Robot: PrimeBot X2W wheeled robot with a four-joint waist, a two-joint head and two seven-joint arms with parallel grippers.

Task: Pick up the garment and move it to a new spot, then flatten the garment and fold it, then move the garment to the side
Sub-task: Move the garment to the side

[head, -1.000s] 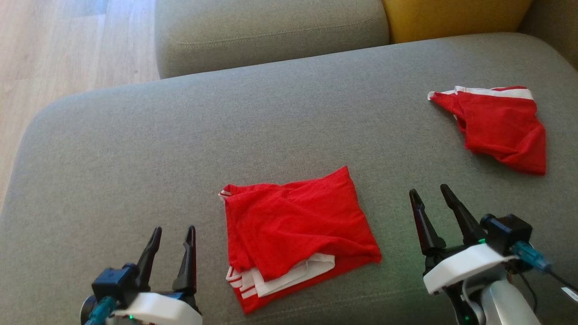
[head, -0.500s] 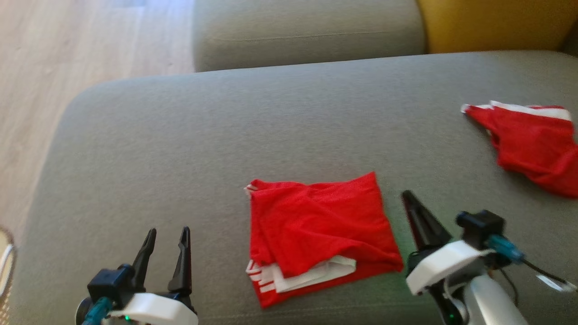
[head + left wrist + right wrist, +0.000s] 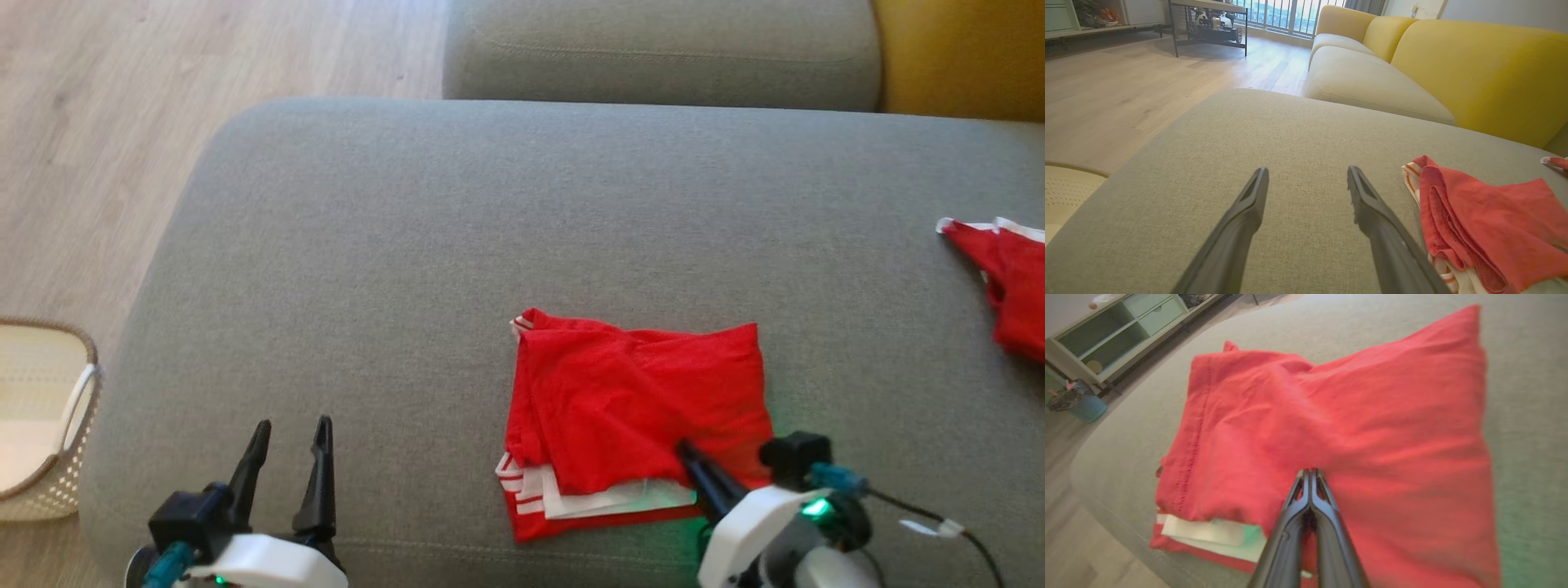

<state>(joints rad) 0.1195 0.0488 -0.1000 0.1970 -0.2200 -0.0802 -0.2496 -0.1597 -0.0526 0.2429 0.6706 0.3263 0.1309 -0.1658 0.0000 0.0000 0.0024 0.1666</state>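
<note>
The folded red garment (image 3: 637,408) with white striped trim lies on the grey sofa cushion (image 3: 392,245), near its front edge. My right gripper (image 3: 682,447) is shut, fingers pressed together, its tips over the garment's near right part; from the right wrist the tips (image 3: 1310,472) rest on or just above the red cloth (image 3: 1351,404), with no fabric visibly pinched. Left of the garment, my left gripper (image 3: 291,425) stands open over bare cushion. The left wrist view has its fingers (image 3: 1306,173) spread wide and empty, the garment (image 3: 1494,216) to their right.
A second red garment with white trim (image 3: 1008,282) lies at the cushion's far right. A pale woven basket (image 3: 49,408) stands on the wooden floor (image 3: 122,122) to the left. Another grey seat (image 3: 653,49) and a yellow cushion (image 3: 963,57) are behind.
The camera has turned, shifting the whole picture rightward. My right gripper has shut and come leftward over the garment's near right corner. The left gripper stays open.
</note>
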